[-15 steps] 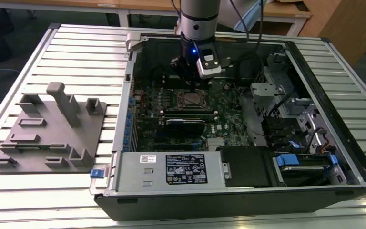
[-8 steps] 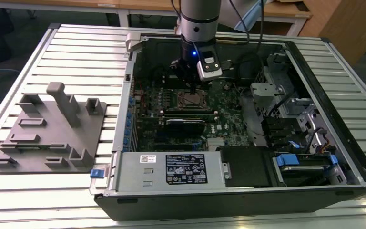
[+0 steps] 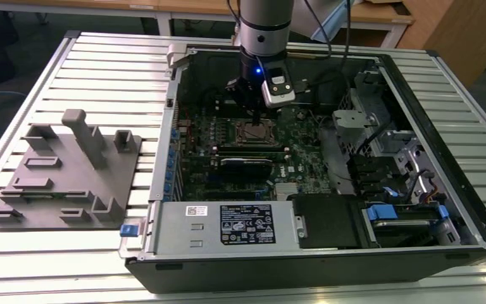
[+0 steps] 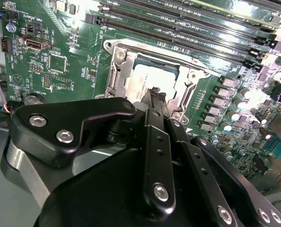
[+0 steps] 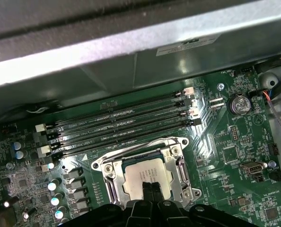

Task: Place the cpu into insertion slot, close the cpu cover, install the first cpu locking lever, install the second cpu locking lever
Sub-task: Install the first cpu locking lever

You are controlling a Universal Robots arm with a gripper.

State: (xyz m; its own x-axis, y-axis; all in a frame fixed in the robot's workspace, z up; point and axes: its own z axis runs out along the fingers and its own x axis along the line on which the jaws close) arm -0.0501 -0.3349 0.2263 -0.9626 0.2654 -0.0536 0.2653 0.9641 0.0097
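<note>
The cpu (image 5: 133,176) lies flat in the insertion slot (image 3: 243,134) on the green motherboard, its dull silver top showing in both wrist views (image 4: 141,78). Around the chip lies the cpu cover (image 5: 176,163), a silvery frame that looks flat down on the socket (image 4: 116,80). My gripper (image 5: 150,186) hangs straight over the socket, its two thin black fingers pressed together with nothing between them. Their tips (image 4: 155,94) sit at or just above the middle of the chip's top. In the exterior view the gripper (image 3: 254,120) points down into the open computer case.
Long black memory slots (image 5: 121,118) run beside the socket. The case walls (image 3: 171,114) ring the board, with a drive cage (image 3: 395,158) toward the exterior view's right and a grey power supply box (image 3: 226,221) in front. A grey fixture plate (image 3: 66,171) lies outside the case.
</note>
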